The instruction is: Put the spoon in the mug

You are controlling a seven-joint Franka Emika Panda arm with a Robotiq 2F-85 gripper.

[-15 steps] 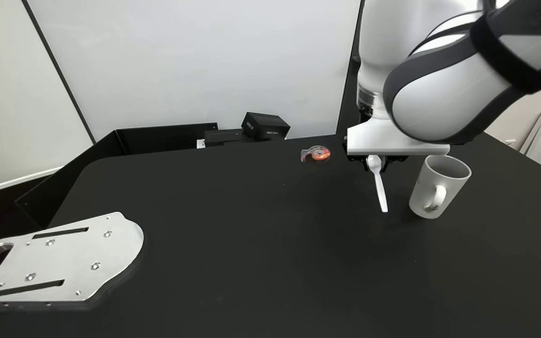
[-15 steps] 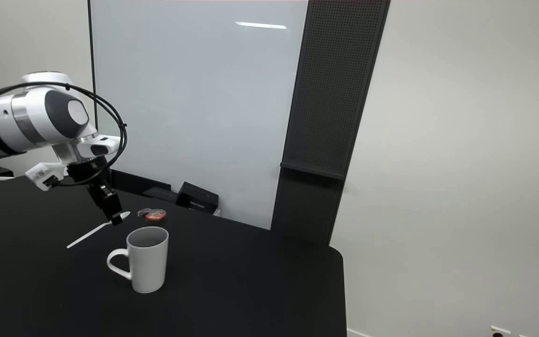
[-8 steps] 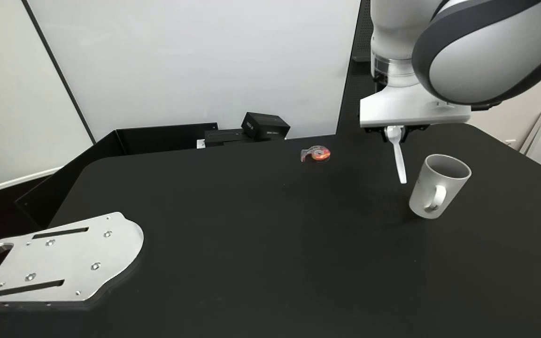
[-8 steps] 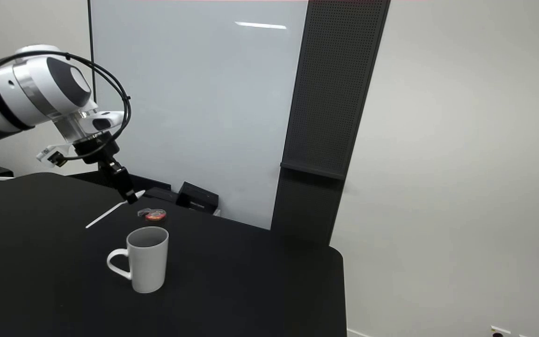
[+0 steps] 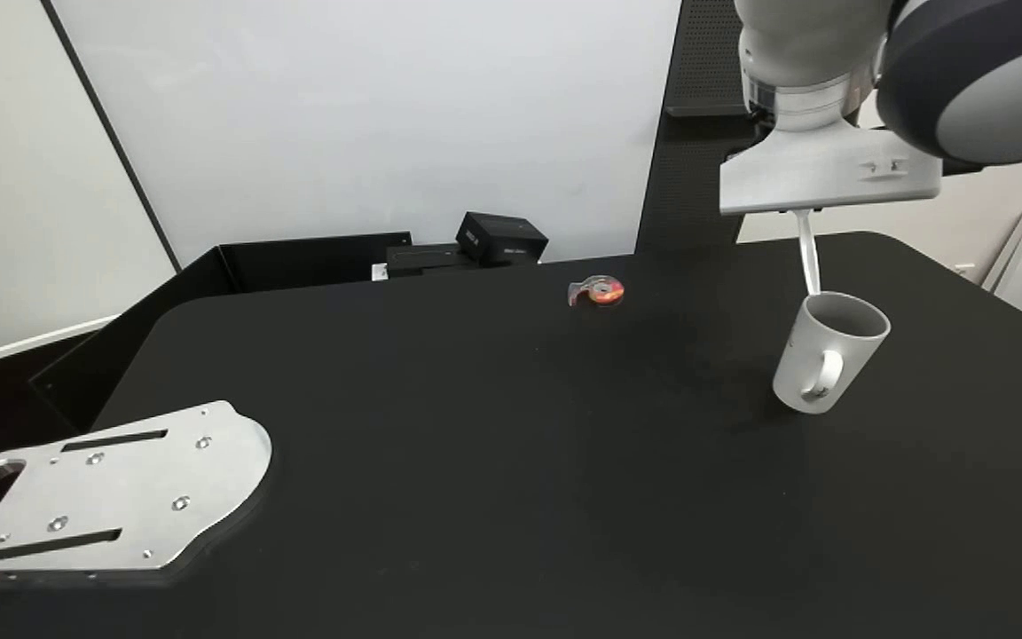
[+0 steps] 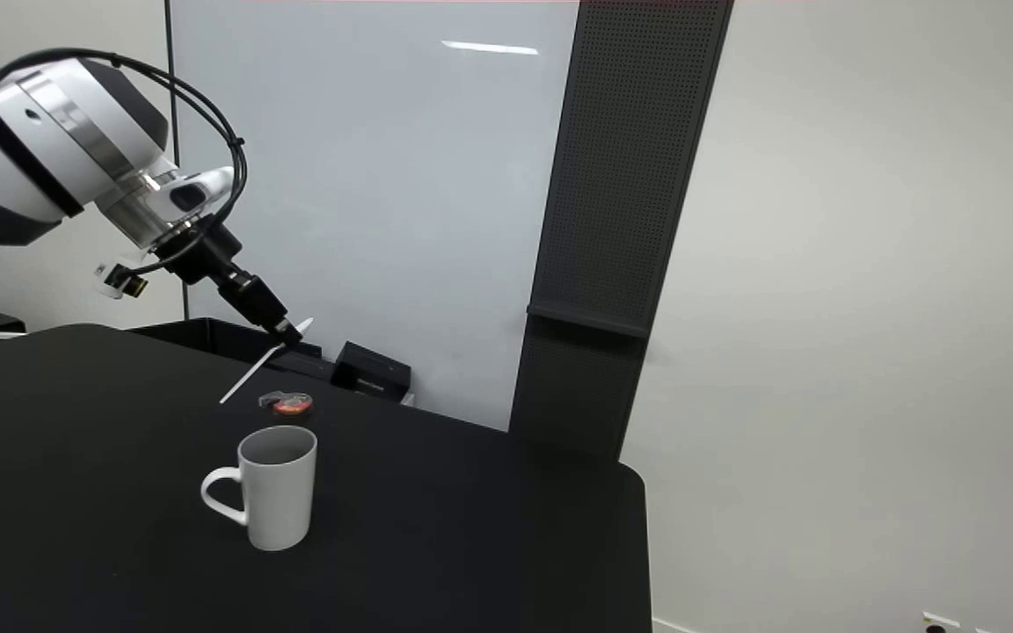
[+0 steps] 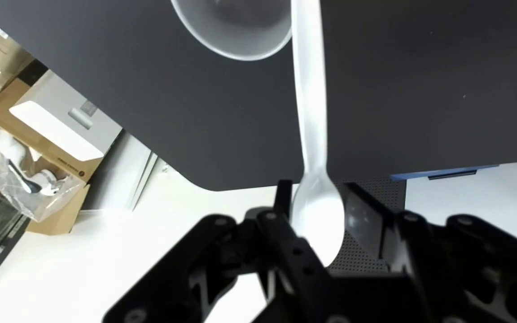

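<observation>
The white mug (image 5: 817,364) stands upright on the black table, and it also shows in an exterior view (image 6: 282,497). In the wrist view part of its open rim (image 7: 245,56) shows at the top. My gripper (image 6: 291,334) is shut on the white spoon (image 6: 251,376) at its bowl, in the air. In the wrist view the bowl sits between the fingers (image 7: 317,186) and the handle (image 7: 311,89) runs toward the mug, passing beside its rim. In an exterior view the handle (image 5: 810,253) slants down and its tip overlaps the mug's rim; my fingers are hidden there.
A clear tape dispenser with an orange roll (image 5: 600,290) lies near the table's back edge. A silver metal plate (image 5: 138,488) lies at the front left. Black boxes (image 5: 502,238) stand behind the table. A cardboard box (image 7: 38,139) shows beyond the edge.
My gripper has risen with the spoon and moved to the right in both exterior views. The spoon's handle tip has come closer to the mug. The mug has not moved.
</observation>
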